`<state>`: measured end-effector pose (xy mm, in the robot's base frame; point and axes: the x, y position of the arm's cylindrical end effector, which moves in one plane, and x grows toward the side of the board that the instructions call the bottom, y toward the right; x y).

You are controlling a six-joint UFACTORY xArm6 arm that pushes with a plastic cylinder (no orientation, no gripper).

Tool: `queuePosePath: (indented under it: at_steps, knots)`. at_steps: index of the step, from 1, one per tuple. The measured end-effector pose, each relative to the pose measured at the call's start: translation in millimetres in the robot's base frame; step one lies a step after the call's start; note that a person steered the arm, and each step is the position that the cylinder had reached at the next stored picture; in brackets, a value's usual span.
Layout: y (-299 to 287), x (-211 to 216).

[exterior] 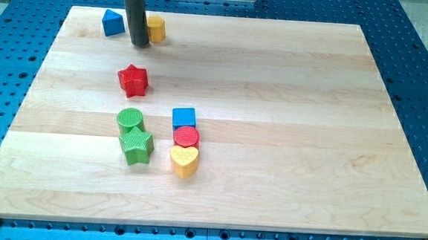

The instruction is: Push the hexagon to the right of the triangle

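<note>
The yellow hexagon (156, 29) lies near the board's top left, partly hidden behind my rod. The blue triangle (113, 23) lies just to its left, at the view's top left. My tip (139, 44) rests on the board between them, touching or almost touching the hexagon's left side, a short gap right of the triangle. The rod rises straight up out of the view's top.
A red star (133, 81) lies below the tip. A green cylinder (130, 119) and green star (136, 146) sit lower left of centre. A blue cube (184, 118), red cylinder (186, 138) and yellow heart (185, 161) form a column beside them. Wooden board (310, 126) on a blue perforated table.
</note>
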<state>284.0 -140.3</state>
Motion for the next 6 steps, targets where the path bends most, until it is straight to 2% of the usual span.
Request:
queuePosePath:
  at_steps: [3, 4, 6]
  knots:
    - [49.8, 2.1]
    - [46.7, -21.5]
    - [43.5, -24.7]
